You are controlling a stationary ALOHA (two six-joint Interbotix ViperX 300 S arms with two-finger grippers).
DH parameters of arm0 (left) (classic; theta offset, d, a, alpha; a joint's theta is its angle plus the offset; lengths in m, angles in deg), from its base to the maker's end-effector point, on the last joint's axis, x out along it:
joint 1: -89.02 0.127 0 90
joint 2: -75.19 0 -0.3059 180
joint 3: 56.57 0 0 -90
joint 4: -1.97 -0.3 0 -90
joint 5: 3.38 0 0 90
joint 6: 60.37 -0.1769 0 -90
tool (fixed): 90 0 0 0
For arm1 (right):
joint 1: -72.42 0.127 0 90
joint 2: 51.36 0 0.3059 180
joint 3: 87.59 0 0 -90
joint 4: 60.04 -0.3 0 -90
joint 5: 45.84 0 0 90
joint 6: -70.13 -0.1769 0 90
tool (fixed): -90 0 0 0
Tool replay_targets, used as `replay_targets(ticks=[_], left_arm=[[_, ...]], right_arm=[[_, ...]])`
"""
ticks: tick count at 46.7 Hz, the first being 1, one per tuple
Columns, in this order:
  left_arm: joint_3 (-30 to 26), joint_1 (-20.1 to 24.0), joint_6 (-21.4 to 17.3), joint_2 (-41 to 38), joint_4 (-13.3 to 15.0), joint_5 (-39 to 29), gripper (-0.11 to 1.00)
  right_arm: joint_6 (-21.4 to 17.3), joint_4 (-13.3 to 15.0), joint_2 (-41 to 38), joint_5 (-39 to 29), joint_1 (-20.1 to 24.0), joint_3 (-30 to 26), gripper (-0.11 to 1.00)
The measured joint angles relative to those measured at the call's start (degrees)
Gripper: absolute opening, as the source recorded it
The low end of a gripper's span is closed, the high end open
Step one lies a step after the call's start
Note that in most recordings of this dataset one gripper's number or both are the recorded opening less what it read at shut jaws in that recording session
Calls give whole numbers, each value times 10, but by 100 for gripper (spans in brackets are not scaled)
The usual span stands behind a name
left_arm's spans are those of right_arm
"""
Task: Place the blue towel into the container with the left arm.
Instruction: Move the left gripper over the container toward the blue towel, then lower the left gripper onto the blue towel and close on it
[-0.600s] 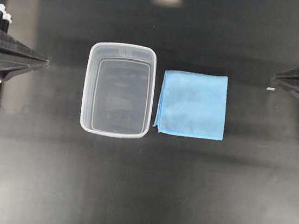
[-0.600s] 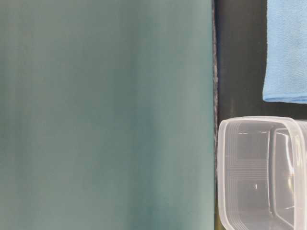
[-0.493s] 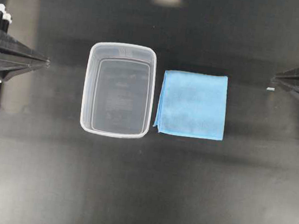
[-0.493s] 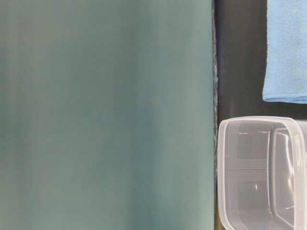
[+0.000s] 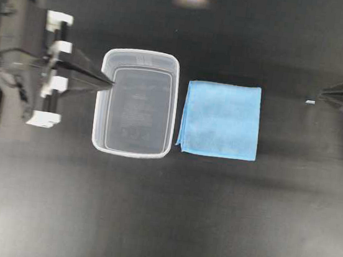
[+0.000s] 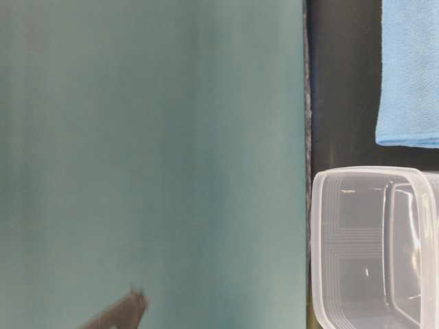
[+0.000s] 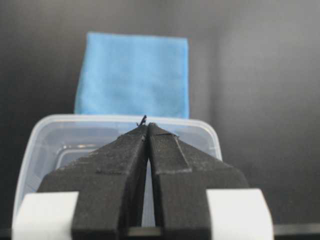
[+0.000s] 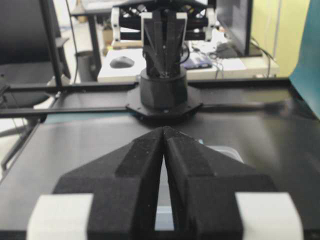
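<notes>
The blue towel [image 5: 221, 119] lies folded flat on the black table, just right of the clear container [image 5: 104, 101]. The tub holds nothing. My left gripper [image 5: 110, 83] is shut with nothing in it, its tip over the tub's left rim. In the left wrist view the shut left gripper [image 7: 146, 125] points across the container [image 7: 210, 137] at the towel [image 7: 134, 74] beyond. My right gripper [image 5: 321, 95] is shut and empty at the right edge, well away from the towel. The table-level view shows the container [image 6: 326, 226], the towel [image 6: 410, 75] and the left arm's dark tip [image 6: 123, 314].
A small white speck [image 5: 310, 102] lies on the table near the right gripper. A teal wall [image 6: 151, 151] fills most of the table-level view. The opposite arm's base [image 8: 163, 90] stands across the table in the right wrist view.
The left arm has reached out from the left edge to the container's left rim, still shut. The right arm has drawn slightly to the right. Towel and container have not moved.
</notes>
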Motion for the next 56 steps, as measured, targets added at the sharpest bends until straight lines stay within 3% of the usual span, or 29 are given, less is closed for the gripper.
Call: replay_targets(ticks=[8, 13, 20, 25, 35, 38, 45, 56], left_arm=[[-83, 4, 0, -86, -1, -78, 0], [-147, 5, 0, -144, -1, -133, 0], [-236, 8, -2, -215, -1, -200, 1], [-292, 16, -4, -263, -1, -235, 14], [-380, 15, -4, -358, -2, -287, 75], [-405, 12, -4, -386, -1, -299, 86], [-461, 6, -7, -455, -1, -317, 91], [-525, 4, -59, -551, -1, -320, 90]], right_arm=[[0, 0, 24, -22, -1, 1, 5], [0, 0, 31, -33, -1, 2, 22], [0, -1, 37, -45, -1, 1, 58], [0, 0, 40, -56, -1, 2, 70], [0, 0, 54, -62, -1, 2, 70], [0, -1, 59, -62, -1, 1, 70], [0, 0, 70, -63, -1, 1, 70], [0, 0, 84, -77, -1, 1, 70]])
